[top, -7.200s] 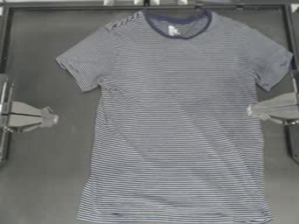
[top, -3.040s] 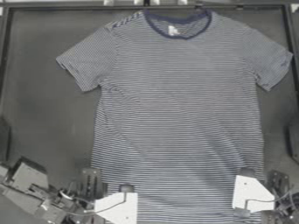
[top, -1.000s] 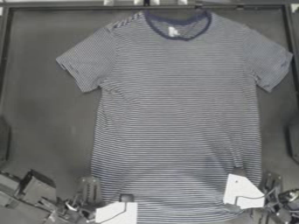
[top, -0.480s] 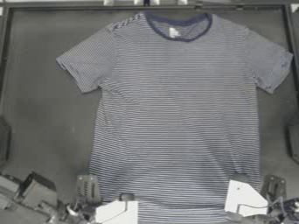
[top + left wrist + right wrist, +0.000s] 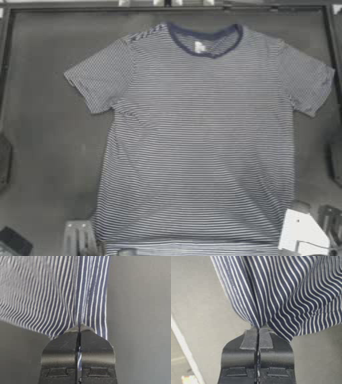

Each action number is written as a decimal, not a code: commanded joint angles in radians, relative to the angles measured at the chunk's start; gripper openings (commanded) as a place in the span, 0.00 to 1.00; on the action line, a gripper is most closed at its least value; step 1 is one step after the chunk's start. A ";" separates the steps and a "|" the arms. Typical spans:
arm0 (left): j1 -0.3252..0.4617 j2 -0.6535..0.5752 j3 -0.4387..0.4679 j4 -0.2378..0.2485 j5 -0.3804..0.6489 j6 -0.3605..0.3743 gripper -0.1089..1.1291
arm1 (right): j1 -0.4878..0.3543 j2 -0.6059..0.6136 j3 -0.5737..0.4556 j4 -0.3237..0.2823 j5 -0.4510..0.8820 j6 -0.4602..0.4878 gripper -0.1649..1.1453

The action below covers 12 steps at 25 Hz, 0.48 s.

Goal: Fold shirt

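The shirt (image 5: 200, 140) lies spread flat on the dark desk (image 5: 47, 150), collar (image 5: 204, 42) toward 12 o'clock, sleeves out toward 9 and 3 o'clock, and hem at 6 o'clock by the picture's lower edge. The left gripper (image 5: 79, 328) sits at the hem corner toward 7 o'clock; in its wrist view the two jaws are pressed together with a fold of striped cloth pinched between their tips, the fabric drawn up into a ridge that runs away from them. The right gripper (image 5: 258, 328) is at the hem corner toward 5 o'clock, and its jaws are likewise clenched on a gathered bit of the shirt's edge, with wrinkles fanning out from the tips. In the top view only parts of both arms show at the lower edge.
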 commanded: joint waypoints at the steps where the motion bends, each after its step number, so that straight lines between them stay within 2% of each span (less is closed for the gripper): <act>1: -0.035 -0.061 -0.080 0.032 0.097 -0.020 0.14 | 0.037 -0.029 -0.058 -0.014 0.069 0.025 0.18; 7: -0.066 -0.051 -0.181 0.049 0.224 -0.021 0.14 | 0.083 -0.035 -0.124 -0.015 0.160 0.071 0.18; 12: -0.069 -0.049 -0.245 0.077 0.331 -0.002 0.14 | 0.095 -0.071 -0.156 -0.017 0.256 0.066 0.18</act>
